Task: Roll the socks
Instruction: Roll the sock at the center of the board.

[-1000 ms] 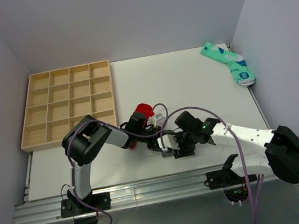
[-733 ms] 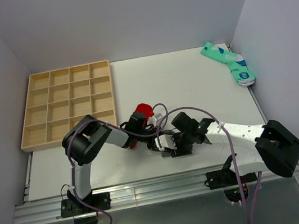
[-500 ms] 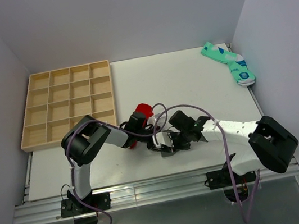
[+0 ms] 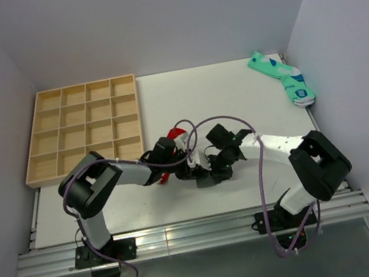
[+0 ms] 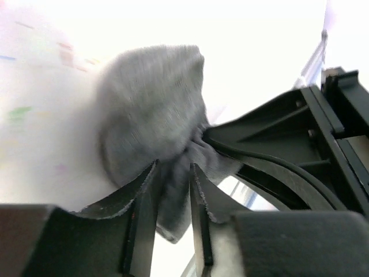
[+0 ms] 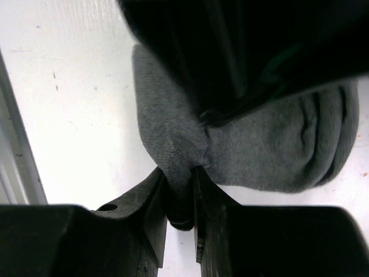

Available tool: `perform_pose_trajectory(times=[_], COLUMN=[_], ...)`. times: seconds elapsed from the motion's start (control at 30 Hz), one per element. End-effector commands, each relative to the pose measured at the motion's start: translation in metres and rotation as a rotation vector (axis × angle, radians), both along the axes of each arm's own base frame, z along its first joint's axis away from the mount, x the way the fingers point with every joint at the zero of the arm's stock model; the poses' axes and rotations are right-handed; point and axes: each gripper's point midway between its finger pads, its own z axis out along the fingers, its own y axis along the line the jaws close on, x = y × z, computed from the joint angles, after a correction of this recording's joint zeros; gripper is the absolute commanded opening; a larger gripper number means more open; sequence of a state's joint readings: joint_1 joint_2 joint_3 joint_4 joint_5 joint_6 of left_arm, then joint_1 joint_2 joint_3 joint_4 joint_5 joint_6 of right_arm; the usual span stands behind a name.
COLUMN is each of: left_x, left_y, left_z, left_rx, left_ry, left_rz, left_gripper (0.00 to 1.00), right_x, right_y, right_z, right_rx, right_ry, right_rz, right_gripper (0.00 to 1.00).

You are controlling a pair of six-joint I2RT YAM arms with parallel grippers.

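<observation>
Right-hand pinch on the grey sock!
Nose to nose, left gripper opens and right gripper clenches a fold, bundle bunched between them.

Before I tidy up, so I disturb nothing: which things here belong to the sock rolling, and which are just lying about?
In the job: grey sock, pinched by right gripper; red sock beside it.
Lying about: mint-green patterned socks at the far right corner; wooden compartment tray.
</observation>
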State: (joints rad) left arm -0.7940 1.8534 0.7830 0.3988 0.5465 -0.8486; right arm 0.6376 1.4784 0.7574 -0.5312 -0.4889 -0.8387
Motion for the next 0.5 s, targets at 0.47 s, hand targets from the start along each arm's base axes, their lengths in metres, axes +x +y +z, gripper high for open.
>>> perform_pose_trajectory(times=[0.47], left_x=[0.026], left_y=[0.028], left_z=[0.044], left_rx=[-0.031], left_ry=[-0.363], left_rz=[0.263], left_gripper=[0.35], right_x=[-0.001], right_y=[-0.018], right_z=[-0.002], right_rx=[-0.092], right_ry=[0.385], right_rz=[-0.095], right_gripper=[0.17])
